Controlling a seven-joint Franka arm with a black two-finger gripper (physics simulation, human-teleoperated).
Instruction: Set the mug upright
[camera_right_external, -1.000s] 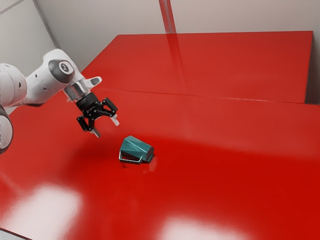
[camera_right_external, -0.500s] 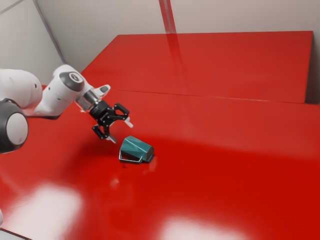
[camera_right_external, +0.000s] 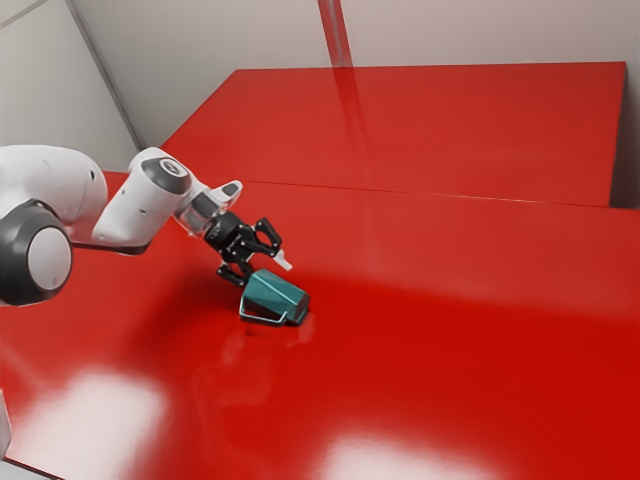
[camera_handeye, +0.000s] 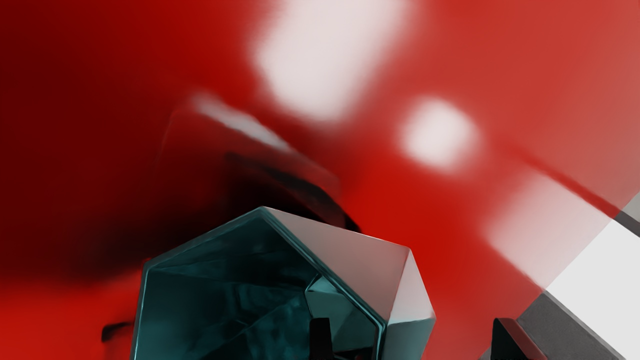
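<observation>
A glossy red table — white glare on it — and a pale wall beyond.

"What sort of place is this?"

"Something like a lab, I'd say. A white robot arm reaches over a glossy red desk."

"And the room around it?"

"Plain, pale walls, with a grey strip between two of them and a red band running down to the desk."

"So it's surely a lab?"

"The arm suggests it, but I can't tell for certain."
</observation>
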